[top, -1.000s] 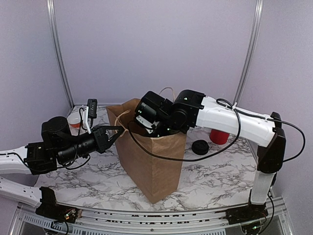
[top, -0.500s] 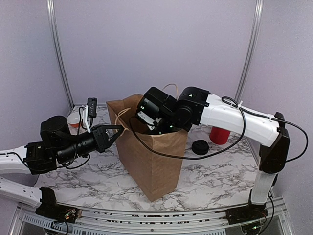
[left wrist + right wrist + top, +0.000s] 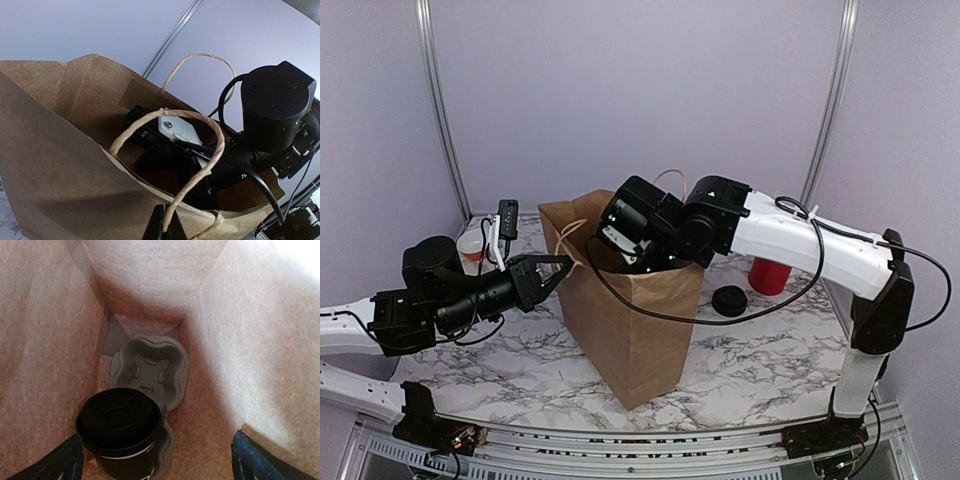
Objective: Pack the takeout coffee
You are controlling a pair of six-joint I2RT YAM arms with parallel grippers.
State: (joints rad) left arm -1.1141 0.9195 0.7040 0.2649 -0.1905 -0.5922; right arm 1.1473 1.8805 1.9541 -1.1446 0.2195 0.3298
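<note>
Presently the right claw (image 3: 156, 447) stands at its widest inside the tall brown paper bag (image 3: 632, 330). Its two dark fingertips (image 3: 247, 460) are spread toward opposite walls, and it holds nothing. Between them sits the small black paper cup with white print (image 3: 122, 465), closer to the fingertip at the left edge of the wrist view. The cup is upright, with the round black plastic lid (image 3: 120, 415) seated on its mouth. Whether that nearer fingertip touches the cup cannot be told; the other is well apart from it. The cup stands in one pocket of a grey moulded pulp cup carrier (image 3: 150, 365) lying on the bag's floor.

The left claw (image 3: 560, 267) is at the bag's left side, level with its rim. Its jaws are pinched tight on the bag's twisted paper cord handle (image 3: 200, 150).

The bag stands upright and open-mouthed on the white marble-patterned tabletop (image 3: 760, 360), with the right arm reaching down through its mouth. To the bag's right a flat round black disc (image 3: 728, 300) lies on the tabletop. Just beyond the disc stands a red cylinder tub (image 3: 767, 277). Behind the bag's left side is a white-rimmed cup stack (image 3: 475, 250), partly hidden by the left arm.
</note>
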